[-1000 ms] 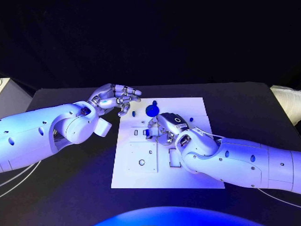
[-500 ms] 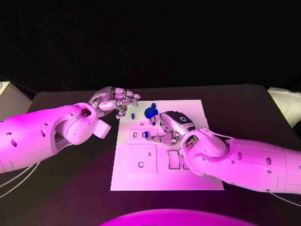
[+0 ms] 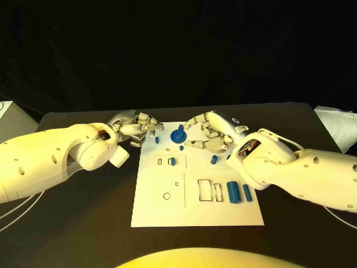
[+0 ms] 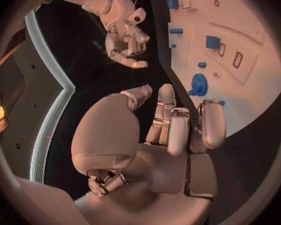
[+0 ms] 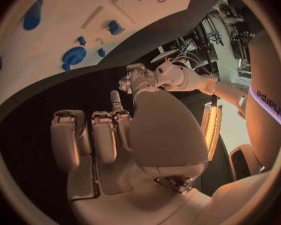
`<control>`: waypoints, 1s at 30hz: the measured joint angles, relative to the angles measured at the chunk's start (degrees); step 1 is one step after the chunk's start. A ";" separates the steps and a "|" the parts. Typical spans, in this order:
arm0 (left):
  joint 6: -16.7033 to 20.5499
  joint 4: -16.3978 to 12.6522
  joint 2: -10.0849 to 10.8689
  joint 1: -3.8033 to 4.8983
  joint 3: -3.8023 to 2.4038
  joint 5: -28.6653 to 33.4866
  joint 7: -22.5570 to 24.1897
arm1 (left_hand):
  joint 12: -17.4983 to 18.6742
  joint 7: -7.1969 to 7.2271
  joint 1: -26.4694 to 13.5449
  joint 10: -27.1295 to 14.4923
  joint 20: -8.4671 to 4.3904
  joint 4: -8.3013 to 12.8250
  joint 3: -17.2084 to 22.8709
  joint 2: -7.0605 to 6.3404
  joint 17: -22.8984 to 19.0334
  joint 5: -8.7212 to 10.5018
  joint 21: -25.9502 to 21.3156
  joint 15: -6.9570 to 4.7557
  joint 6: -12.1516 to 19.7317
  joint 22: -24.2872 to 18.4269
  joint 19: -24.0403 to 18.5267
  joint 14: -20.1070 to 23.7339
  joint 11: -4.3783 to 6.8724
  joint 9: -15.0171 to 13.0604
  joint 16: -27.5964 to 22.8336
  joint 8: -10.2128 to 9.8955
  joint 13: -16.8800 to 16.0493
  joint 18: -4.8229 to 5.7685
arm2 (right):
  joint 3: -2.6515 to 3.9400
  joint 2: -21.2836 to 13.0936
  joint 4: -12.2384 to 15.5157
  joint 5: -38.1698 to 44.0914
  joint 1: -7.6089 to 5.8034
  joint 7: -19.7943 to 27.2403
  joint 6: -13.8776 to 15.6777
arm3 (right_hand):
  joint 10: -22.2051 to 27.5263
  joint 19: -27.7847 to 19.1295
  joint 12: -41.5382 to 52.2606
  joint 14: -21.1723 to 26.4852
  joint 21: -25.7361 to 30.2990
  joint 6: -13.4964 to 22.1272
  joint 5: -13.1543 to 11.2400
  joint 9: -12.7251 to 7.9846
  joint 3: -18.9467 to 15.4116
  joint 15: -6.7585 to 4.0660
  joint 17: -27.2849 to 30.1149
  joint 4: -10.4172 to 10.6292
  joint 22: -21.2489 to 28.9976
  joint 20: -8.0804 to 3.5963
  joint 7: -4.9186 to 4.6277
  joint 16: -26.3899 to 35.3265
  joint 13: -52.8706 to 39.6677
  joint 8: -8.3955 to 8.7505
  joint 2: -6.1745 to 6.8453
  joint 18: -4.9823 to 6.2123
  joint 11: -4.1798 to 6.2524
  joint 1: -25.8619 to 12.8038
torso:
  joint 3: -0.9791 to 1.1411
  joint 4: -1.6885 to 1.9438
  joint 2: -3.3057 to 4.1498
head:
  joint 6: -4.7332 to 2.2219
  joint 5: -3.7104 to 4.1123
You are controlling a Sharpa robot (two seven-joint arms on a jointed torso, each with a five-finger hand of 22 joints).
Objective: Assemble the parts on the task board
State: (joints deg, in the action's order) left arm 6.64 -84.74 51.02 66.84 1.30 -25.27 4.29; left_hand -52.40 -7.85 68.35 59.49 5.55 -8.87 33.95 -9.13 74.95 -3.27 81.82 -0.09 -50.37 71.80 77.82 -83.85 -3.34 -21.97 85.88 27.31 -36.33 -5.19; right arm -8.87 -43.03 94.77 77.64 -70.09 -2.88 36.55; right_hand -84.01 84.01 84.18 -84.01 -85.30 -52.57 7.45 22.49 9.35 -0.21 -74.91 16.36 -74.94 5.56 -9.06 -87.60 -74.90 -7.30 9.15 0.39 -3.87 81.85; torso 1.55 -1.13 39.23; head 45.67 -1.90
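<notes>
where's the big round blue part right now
In the head view the round blue part sits near the far edge of the task board, between the left hand and the right hand, touching neither.

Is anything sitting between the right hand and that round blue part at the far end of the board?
Nothing visible does. In the head view the right hand hangs just beside the round blue part at the far end of the task board, with bare white board between them. The left hand flanks the part's other side, not between.
</notes>
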 measured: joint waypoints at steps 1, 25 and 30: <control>-0.27 -0.16 0.02 0.02 0.00 -1.10 -1.57 | -0.16 0.06 -0.02 -0.09 0.00 -0.06 0.06 -0.02 0.00 0.00 0.00 0.00 0.35 0.00 0.00 0.00 0.09 -0.18 0.00 0.00 -0.16 0.00 | 0.08 -0.48 -0.26 -1.66 -0.49 0.64 0.01 | 0.00 0.00 0.00 0.00 0.00 0.00 0.00 0.00 0.00 0.00 0.00 0.00 0.00 0.00 0.00 0.00 0.00 0.00 0.00 0.00 0.00 0.00 | 0.03 0.00 -0.10 | 0.11 -0.10; -10.35 0.81 -8.52 5.29 1.37 -19.47 -33.76 | -6.81 0.81 -7.11 0.63 -0.42 -7.86 -4.66 -1.48 -0.01 0.00 1.13 -0.43 2.26 2.51 1.84 -0.01 0.37 -8.22 1.76 6.85 -6.35 0.87 | 0.38 -3.52 -8.86 -24.29 -8.31 2.61 -3.80 | 0.00 0.00 0.00 0.00 0.66 -0.01 0.00 -0.01 0.00 0.00 0.00 0.00 0.02 -0.01 0.01 0.01 -0.04 -0.23 -0.25 0.00 0.00 -1.03 | 0.60 0.58 -1.43 | 1.66 -1.41; -12.21 2.35 -11.08 6.40 2.22 -20.86 -36.80 | -6.83 0.80 -8.59 0.63 -0.42 -7.96 -5.96 -1.21 -0.02 0.00 1.12 -0.43 2.67 2.79 1.84 0.00 0.37 -8.94 1.76 7.17 -6.34 0.87 | 0.37 -3.32 -9.39 -24.73 -8.37 2.28 -4.53 | 0.00 0.00 -0.01 0.00 0.66 -0.01 -0.01 -0.02 0.00 0.00 0.00 0.00 0.02 -0.01 0.01 0.01 -0.03 -0.23 -0.25 0.00 0.00 -1.02 | 0.60 0.55 -1.42 | 1.90 -1.50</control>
State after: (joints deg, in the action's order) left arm -5.57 -82.39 39.93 73.24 3.52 -46.13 -32.50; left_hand -59.23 -7.05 59.77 60.13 5.13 -16.83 27.98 -10.34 74.94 -3.26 82.94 -0.52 -47.70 74.59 79.66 -83.85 -2.97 -30.91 87.64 34.47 -42.67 -4.32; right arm -8.50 -46.34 85.38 52.92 -78.46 -0.60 32.02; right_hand -84.00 84.01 84.18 -84.01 -84.64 -52.57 7.45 22.47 9.35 -0.21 -74.90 16.36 -74.92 5.56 -9.05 -87.59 -74.93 -7.52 8.90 0.39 -3.87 80.82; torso 2.16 -0.57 37.81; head 47.57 -3.39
